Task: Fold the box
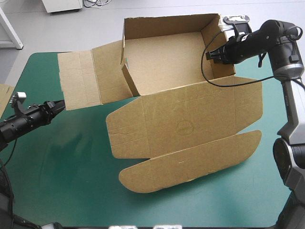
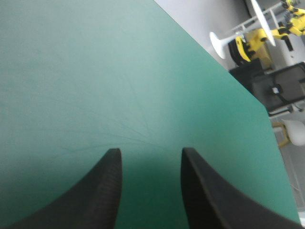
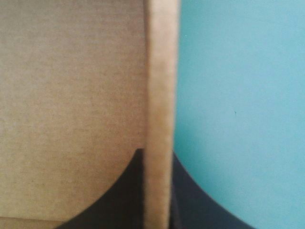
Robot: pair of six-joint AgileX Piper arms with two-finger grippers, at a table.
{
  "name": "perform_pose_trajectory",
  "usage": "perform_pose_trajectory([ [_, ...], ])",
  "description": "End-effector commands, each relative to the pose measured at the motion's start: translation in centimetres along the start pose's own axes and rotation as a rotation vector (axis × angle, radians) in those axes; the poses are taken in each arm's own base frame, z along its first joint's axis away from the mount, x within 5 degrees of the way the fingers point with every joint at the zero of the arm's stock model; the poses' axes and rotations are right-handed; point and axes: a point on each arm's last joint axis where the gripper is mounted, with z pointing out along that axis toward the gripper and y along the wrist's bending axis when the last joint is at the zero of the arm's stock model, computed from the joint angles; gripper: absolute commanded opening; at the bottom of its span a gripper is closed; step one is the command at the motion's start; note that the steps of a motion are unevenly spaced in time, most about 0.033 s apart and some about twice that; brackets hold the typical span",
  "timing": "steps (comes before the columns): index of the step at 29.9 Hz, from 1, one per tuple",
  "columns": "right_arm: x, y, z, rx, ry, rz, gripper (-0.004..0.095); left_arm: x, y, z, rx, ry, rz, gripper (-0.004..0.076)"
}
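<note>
The brown box fills the centre and upper middle of the high view, with its back and right walls raised, its left panel splayed outward and its lid lying flat. The right gripper pinches the right wall's rim at upper right, while the left gripper hovers spread at mid-left, apart from the box. The step would likely go best if the right steadies that wall while the left lifts the splayed panel along its crease.
</note>
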Motion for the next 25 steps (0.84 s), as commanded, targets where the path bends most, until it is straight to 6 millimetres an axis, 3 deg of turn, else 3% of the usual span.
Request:
perform_pose_trajectory([
  [1, -0.8, 1.7, -4.2, -0.048, -0.105, -0.013, 0.0001, -0.7, -2.2, 1.0, 0.177, -0.031, 0.019, 0.0293],
  [8, -0.8, 1.9, -4.4, -0.059, -0.112, -0.011, 0.0001, -0.7, -3.0, 2.8, 0.402, -0.081, -0.037, 0.0293],
  [12, -0.8, 1.8, -4.4, -0.054, -0.111, -0.013, 0.0001, -0.3, -3.9, 3.7, 0.428, -0.061, -0.033, 0.0293],
  [18, -0.6, 1.6, -4.2, -0.04, -0.1, -0.016, 0.0001, -0.4, -7.1, 5.6, 0.507, -0.003, 0.028, 0.0293],
  [25, -0.6, 1.3, -4.2, -0.001, -0.093, -0.021, 0.0001, -2.8, -10.6, 6.0, 0.584, 0.007, 0.059, 0.0293],
])
